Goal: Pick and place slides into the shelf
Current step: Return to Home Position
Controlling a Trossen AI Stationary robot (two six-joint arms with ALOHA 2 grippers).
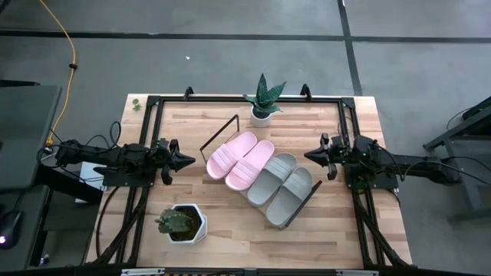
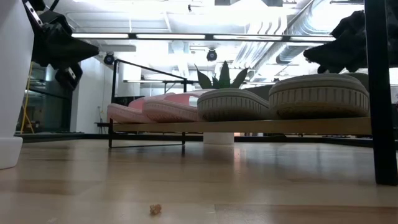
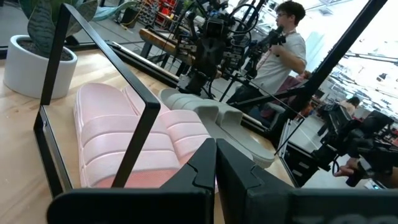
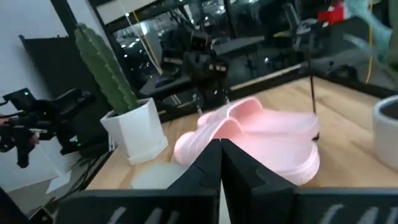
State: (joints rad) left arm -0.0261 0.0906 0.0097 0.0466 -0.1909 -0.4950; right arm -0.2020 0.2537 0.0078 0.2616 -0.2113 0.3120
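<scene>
You see all four slides resting on the shelf (image 2: 249,127), which lies diagonally across the middle of the counter (image 1: 245,239). The two pink slides (image 1: 240,159) sit side by side at the end of the shelf nearer the left arm. The two grey slides (image 1: 281,185) sit side by side at the end nearer the right arm. The four touch one another in a row, soles down and straps up. In the low view their ribbed ends line up along the board's edge.

Your left gripper (image 1: 190,161) hovers above the counter just beside the pink end of the shelf, touching nothing. Its fingers (image 3: 245,171) are pressed together and hold nothing. Your right gripper (image 1: 307,156) hovers near the grey end, likewise clear of the slides. Its fingers (image 4: 205,165) are also together and empty. The two arms face each other across the shelf.

A snake plant (image 1: 263,102) in a white pot stands at the far edge of the counter, beyond the pink slides. A cactus (image 1: 182,223) in a white angular pot stands near the front edge on the left arm's side. In the left wrist view a person (image 3: 281,46) in a white shirt stands beyond the counter.
</scene>
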